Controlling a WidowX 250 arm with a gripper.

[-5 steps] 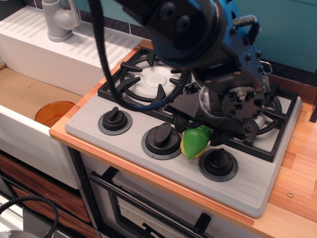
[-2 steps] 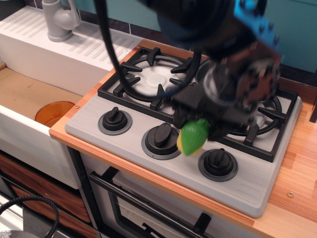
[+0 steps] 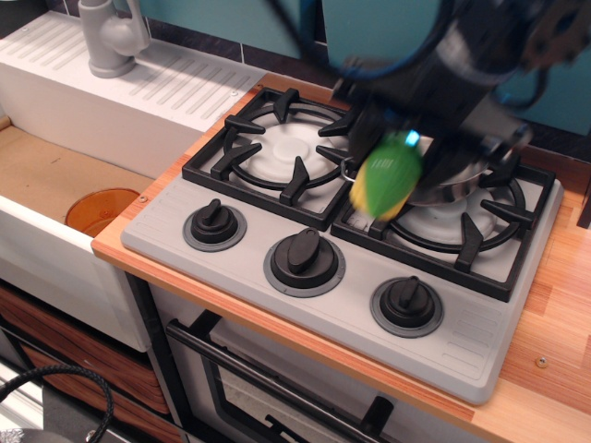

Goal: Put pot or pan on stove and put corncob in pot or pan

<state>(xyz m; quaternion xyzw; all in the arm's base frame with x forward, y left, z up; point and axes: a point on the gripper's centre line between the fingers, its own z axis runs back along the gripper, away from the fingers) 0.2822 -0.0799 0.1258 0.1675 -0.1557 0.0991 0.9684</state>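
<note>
My gripper [image 3: 399,152] is shut on the corncob [image 3: 388,179], a green toy with a yellow side, blurred by motion. It holds the corncob in the air over the front left part of the right burner. The steel pot [image 3: 450,189] sits on the right burner of the grey stove [image 3: 240,254], mostly hidden behind my arm; only part of its rim and a wire handle at its left show. The corncob hangs at the pot's left edge, above the grate.
Three black knobs [image 3: 304,256] line the stove's front. The left burner [image 3: 282,152] is bare. A white sink unit with a grey tap [image 3: 109,37] stands at the back left, an orange bowl [image 3: 102,210] lower left. Wooden counter [image 3: 554,351] runs at the right.
The gripper has lifted the corncob from between the middle and right knobs and carried it up and back toward the pot on the right burner.
</note>
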